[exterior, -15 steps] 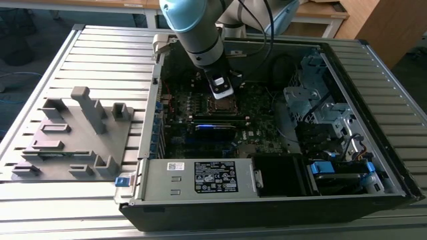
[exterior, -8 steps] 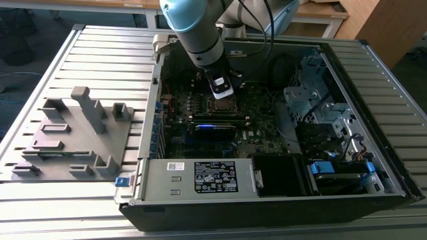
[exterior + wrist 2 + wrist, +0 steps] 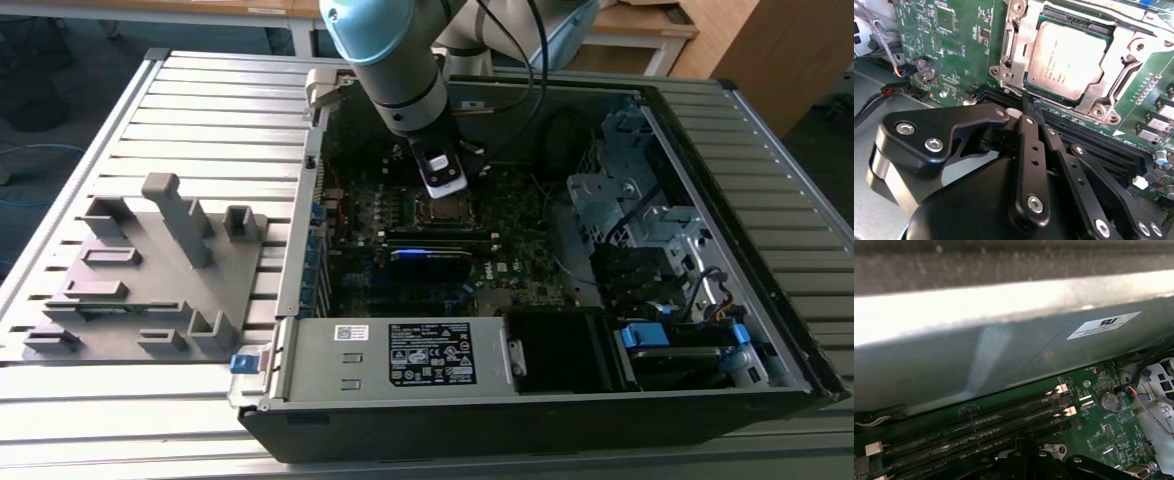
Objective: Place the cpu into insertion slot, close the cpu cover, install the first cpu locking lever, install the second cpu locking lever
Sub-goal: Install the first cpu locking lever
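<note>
Cpu (image 3: pixel 1066 62) seated in insertion slot (image 3: pixel 1040 95) on motherboard (image 3: pixel 949 45), cpu cover (image 3: pixel 1114 55) closed over it, tool (image 3: pixel 1031 112) clenched with fingertips together, poised at the cover's edge beside memory slots (image 3: pixel 1094 145).

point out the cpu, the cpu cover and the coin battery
cpu (image 3: pixel 1066 59): second wrist view, middle of its silver top.
cpu cover (image 3: pixel 1114 60): second wrist view, the metal frame beside the chip.
coin battery (image 3: pixel 927 68): second wrist view, centre of the round cell.

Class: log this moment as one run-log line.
cpu: seated in insertion slot | cpu cover: closed over it | gripper: jaws shut, tip at cover edge
</note>
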{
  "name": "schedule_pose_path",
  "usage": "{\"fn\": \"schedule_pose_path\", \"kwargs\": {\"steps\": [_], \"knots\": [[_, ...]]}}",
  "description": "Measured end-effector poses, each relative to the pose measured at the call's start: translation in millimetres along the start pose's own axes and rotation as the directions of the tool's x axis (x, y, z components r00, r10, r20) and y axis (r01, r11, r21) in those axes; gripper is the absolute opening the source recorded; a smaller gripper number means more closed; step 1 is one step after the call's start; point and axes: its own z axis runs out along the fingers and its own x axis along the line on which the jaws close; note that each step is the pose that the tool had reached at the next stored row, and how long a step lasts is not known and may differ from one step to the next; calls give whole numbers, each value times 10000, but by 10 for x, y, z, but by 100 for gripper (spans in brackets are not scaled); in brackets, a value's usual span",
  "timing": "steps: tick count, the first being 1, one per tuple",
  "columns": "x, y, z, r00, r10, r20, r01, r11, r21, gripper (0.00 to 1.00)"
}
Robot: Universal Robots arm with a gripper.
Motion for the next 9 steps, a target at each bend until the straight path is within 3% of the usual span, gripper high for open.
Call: {"fn": "schedule_pose_path", "kwargs": {"steps": [6, 9], "knots": [[0, 0, 0, 10000, 2, -2, -2, 10000, -4, 10], [0, -1, -1, 10000, 19, -13, -19, 10000, -49, 10]]}}
